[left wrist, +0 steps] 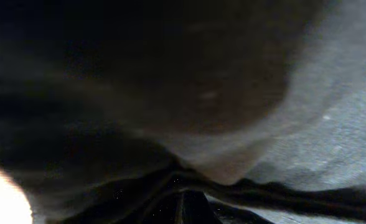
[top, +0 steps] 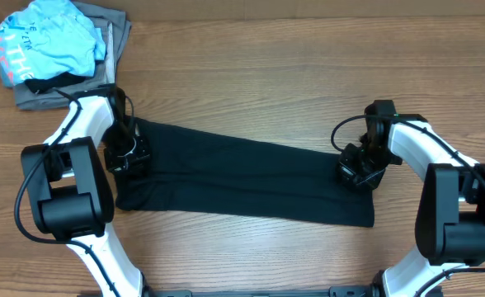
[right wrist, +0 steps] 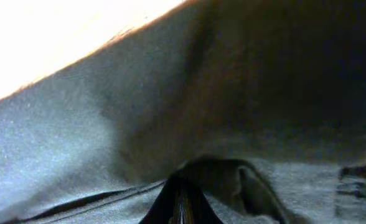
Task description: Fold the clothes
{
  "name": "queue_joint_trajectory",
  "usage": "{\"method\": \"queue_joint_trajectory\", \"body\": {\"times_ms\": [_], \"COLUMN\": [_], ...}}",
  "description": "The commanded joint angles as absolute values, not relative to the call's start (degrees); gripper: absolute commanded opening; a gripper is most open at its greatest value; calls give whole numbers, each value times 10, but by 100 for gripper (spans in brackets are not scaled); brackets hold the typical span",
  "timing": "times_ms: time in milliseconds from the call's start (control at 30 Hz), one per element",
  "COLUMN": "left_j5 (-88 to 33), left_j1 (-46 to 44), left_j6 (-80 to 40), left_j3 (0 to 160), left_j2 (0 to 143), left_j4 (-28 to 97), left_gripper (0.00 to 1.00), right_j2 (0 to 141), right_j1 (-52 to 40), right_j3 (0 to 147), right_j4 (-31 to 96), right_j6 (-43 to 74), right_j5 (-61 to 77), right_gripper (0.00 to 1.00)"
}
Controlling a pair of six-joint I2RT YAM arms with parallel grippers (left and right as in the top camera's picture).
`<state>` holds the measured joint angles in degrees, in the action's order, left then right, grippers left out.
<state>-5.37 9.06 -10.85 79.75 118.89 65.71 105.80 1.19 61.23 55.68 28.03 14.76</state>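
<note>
The clothes, a black T-shirt, lie as a long flat band across the middle of the wooden table, running from upper left to lower right. My left gripper sits on its left end, jaws shut with a ridge of black fabric pinched at the tips. My right gripper rests on the right end. Its jaws are shut too, with a small raised fold of the cloth gathered just ahead of them. Both wrist views are filled almost wholly by dark cloth.
At the back left corner a light blue shirt with lettering lies crumpled on a grey garment. Bare wooden table stretches behind and in front of the black band. The arm bases stand at the near edge.
</note>
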Motion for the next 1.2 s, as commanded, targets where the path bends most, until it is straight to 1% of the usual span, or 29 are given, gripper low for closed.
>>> {"method": "queue_joint_trajectory", "body": {"times_ms": [0, 267, 300, 333, 367, 400, 467, 533, 567, 600, 633, 667, 700, 733, 833, 1167], "left_j5": [-1, -1, -1, -1, -1, -1, -6, -28, -37, -47, -57, -65, -73, -79, -96, -101], "left_j1": [106, 105, 105, 105, 105, 105, 104, 103, 103, 103, 102, 101, 100, 100, 93, 84], "left_j6": [-121, -121, -121, -121, -121, -121, -120, -119, -118, -118, -117, -117, -118, -118, -118, -118], "left_j3": [786, 876, 888, 898, 908, 916, 926, 933, 934, 934, 934, 934, 934, 933, 930, 930], "left_j2": [1201, 1171, 1163, 1155, 1144, 1132, 1109, 1085, 1078, 1071, 1067, 1066, 1066, 1066, 1068, 1069], "left_j4": [662, 737, 744, 749, 753, 755, 755, 754, 754, 754, 754, 754, 754, 754, 749, 750], "left_gripper": [4, 4, 4, 4, 4, 5, 15, 31, 48, 69, 86, 96, 100, 100, 100, 100], "right_j2": [1062, 1045, 1040, 1032, 1025, 1016, 1001, 995, 995, 996, 997, 997, 997, 997, 998, 998], "right_j1": [40, 53, 55, 57, 61, 67, 86, 114, 129, 143, 154, 164, 173, 178, 182, 179], "right_j3": [637, 725, 733, 740, 745, 748, 748, 747, 746, 741, 736, 729, 720, 713, 674, 563], "right_j4": [566, 663, 673, 681, 688, 691, 692, 694, 693, 690, 686, 679, 675, 673, 658, 594], "right_j6": [285, 225, 225, 225, 225, 225, 225, 225, 224, 224, 222, 222, 222, 219, 155, 117], "right_j5": [89, 88, 85, 84, 84, 84, 79, 73, 73, 71, 71, 71, 73, 77, 136, 203], "right_gripper": [4, 4, 9, 25, 56, 100, 100, 100, 100, 100, 100, 100, 100, 100, 100, 100]}}
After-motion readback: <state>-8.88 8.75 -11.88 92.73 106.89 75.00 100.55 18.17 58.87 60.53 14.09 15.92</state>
